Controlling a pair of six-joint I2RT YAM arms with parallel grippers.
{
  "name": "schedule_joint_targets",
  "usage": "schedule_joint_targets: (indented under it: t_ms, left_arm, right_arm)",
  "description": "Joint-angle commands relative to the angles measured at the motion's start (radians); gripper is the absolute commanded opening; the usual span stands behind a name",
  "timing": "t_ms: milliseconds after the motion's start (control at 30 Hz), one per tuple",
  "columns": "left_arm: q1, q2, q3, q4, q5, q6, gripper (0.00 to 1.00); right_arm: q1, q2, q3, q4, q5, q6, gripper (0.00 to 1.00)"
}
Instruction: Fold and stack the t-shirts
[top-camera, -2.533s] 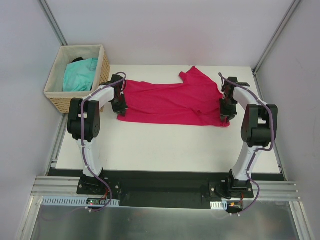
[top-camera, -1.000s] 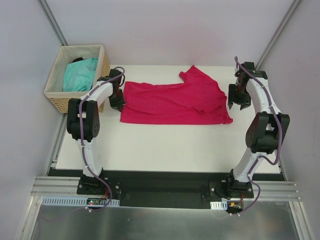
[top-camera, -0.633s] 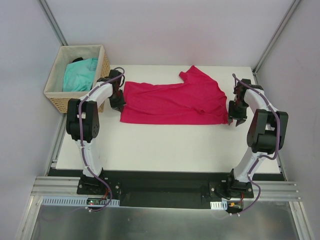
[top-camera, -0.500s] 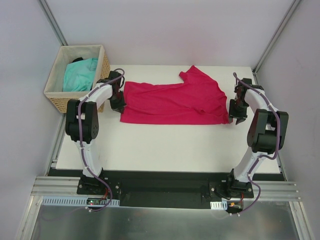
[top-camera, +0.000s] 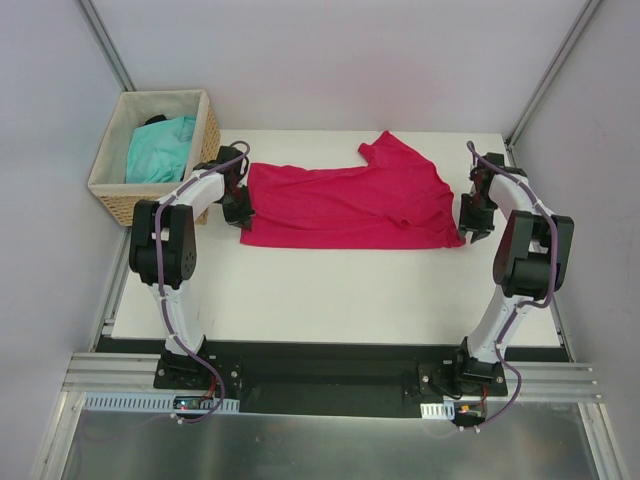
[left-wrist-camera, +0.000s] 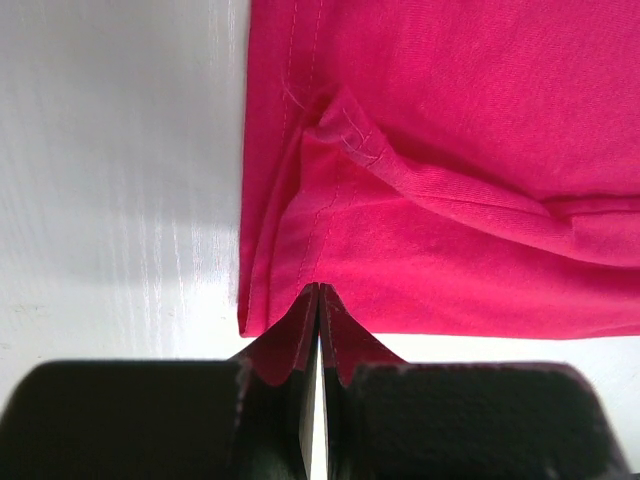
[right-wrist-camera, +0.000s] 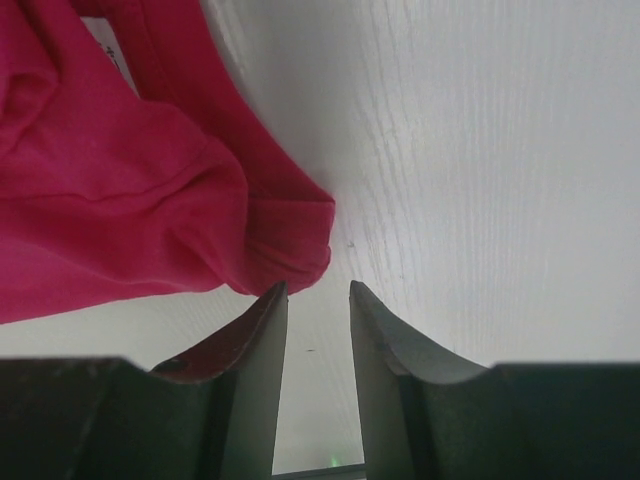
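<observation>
2 tees, 0 stacked: I judge the job barely begun.
1 pink tee (top-camera: 350, 205) lies spread across the table (top-camera: 330, 290), not yet a neat fold; 1 turquoise tee (top-camera: 160, 148) sits bunched in the 1 basket (top-camera: 120, 205), untouched. My left gripper (left-wrist-camera: 318, 300) is shut but empty, just over the pink tee's lower left corner. My right gripper (right-wrist-camera: 318, 300) stands part open and empty, the tee's right corner just ahead of its fingers. Left to do: fold both, then stack them.
</observation>
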Motion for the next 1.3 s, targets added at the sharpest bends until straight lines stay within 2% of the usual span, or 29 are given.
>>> schedule_joint_targets:
  t_ms: [0, 200, 767, 1100, 1267]
  left_arm:
    - [0.007, -0.053, 0.005, -0.006, -0.027, 0.010, 0.00]
    - [0.007, -0.014, 0.006, -0.041, -0.101, -0.004, 0.00]
    - [0.006, 0.067, -0.027, -0.090, -0.040, -0.038, 0.00]
    - [0.006, 0.087, -0.024, -0.101, -0.031, -0.029, 0.00]
    - [0.006, 0.088, -0.032, -0.104, -0.028, -0.024, 0.00]
  right_arm:
    - [-0.008, 0.019, 0.057, 0.013, 0.012, -0.012, 0.35]
    - [-0.008, 0.052, 0.091, 0.027, 0.011, -0.006, 0.38]
    - [-0.015, 0.067, 0.145, -0.011, 0.016, -0.022, 0.39]
    - [-0.015, -0.029, 0.028, -0.048, 0.015, -0.004, 0.40]
    - [-0.016, -0.027, -0.022, -0.030, -0.014, 0.008, 0.40]
